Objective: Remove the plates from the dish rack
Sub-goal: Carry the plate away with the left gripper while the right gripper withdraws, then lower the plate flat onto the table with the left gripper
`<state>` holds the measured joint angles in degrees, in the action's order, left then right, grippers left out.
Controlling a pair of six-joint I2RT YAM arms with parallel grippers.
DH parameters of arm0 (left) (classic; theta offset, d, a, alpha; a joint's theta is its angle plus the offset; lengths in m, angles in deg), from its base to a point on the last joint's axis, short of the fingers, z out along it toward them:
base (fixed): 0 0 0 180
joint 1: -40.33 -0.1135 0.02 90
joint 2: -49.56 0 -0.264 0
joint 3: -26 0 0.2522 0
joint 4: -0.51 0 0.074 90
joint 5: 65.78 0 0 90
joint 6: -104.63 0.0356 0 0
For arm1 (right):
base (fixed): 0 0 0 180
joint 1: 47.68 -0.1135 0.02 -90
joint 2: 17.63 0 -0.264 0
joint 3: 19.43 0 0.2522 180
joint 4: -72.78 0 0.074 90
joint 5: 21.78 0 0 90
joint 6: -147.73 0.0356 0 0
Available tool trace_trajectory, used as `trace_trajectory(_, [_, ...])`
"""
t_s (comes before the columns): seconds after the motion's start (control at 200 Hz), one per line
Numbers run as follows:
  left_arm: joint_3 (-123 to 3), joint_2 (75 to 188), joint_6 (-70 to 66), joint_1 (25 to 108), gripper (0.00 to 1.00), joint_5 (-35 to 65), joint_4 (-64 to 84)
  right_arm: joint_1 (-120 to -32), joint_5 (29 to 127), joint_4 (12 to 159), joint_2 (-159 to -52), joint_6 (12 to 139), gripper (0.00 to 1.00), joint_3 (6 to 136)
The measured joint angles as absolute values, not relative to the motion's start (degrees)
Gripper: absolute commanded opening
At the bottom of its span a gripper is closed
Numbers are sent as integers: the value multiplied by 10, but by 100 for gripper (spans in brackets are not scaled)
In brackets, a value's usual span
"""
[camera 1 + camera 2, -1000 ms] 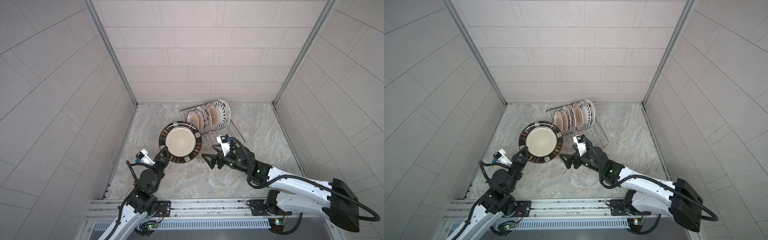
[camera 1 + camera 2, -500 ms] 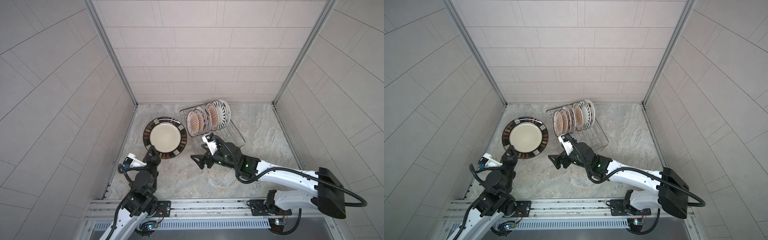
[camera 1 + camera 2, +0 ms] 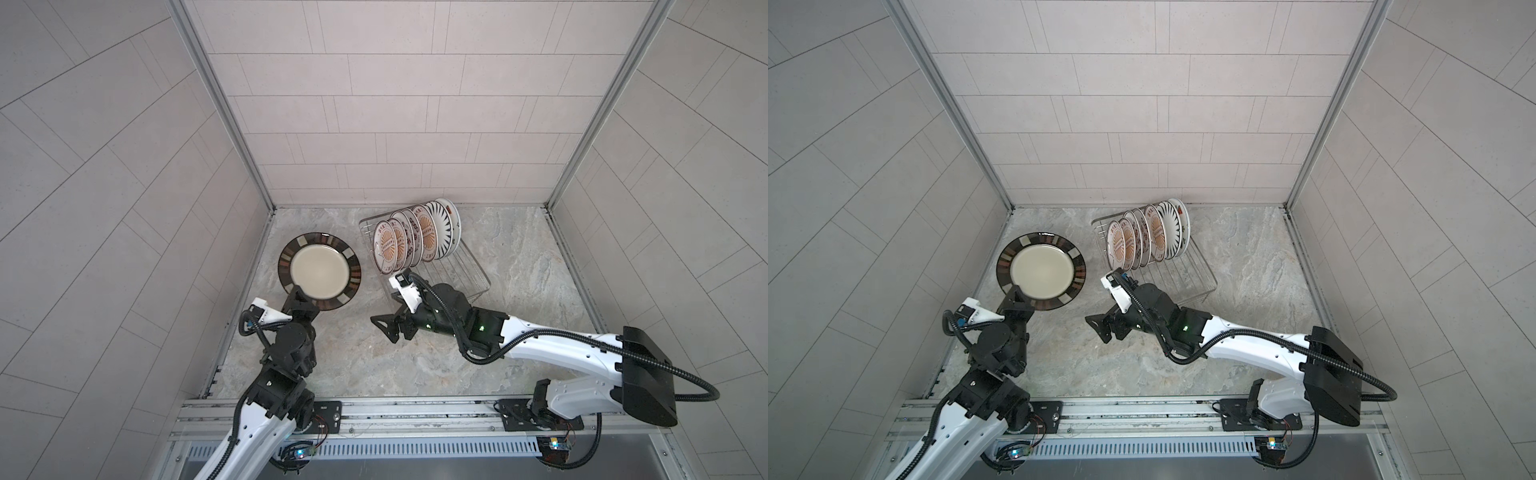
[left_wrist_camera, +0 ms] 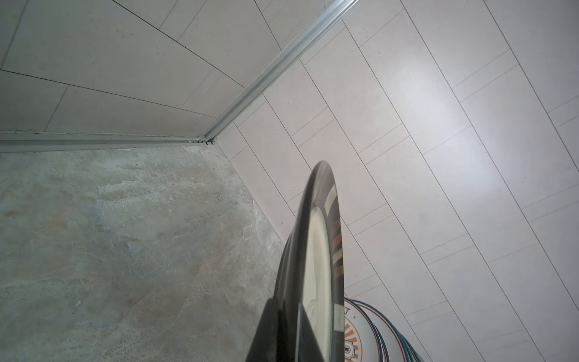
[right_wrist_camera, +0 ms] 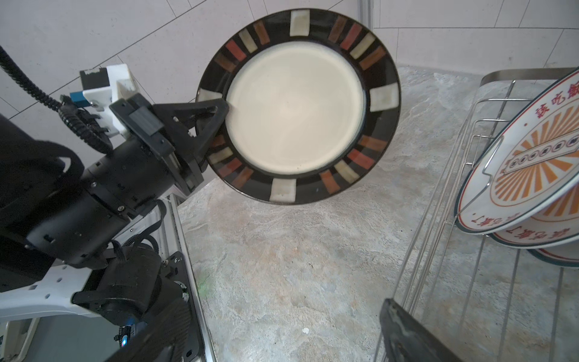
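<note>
A grey, marbled stone-look tabletop (image 3: pixel 519 299) is closed in by pale tiled walls (image 3: pixel 395 104) on three sides, with a metal rail (image 3: pixel 415 409) along its near edge. A silver wire dish rack (image 3: pixel 467 272) sits directly on it near the back wall, about mid-width, turned at an angle.

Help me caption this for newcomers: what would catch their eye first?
The dark-rimmed cream plate, gripped at its edge by the left tool, left of the dish rack. Then the row of plates standing on edge at the rack's far end, with the right tool open nearby.
</note>
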<state>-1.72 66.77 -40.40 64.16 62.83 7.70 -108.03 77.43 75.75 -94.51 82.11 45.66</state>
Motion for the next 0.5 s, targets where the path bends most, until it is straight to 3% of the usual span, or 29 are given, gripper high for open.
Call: trace_trajectory(0.5, [-30,877,-543,444,0,489,24,-1081,779,781,-979,805,97,483])
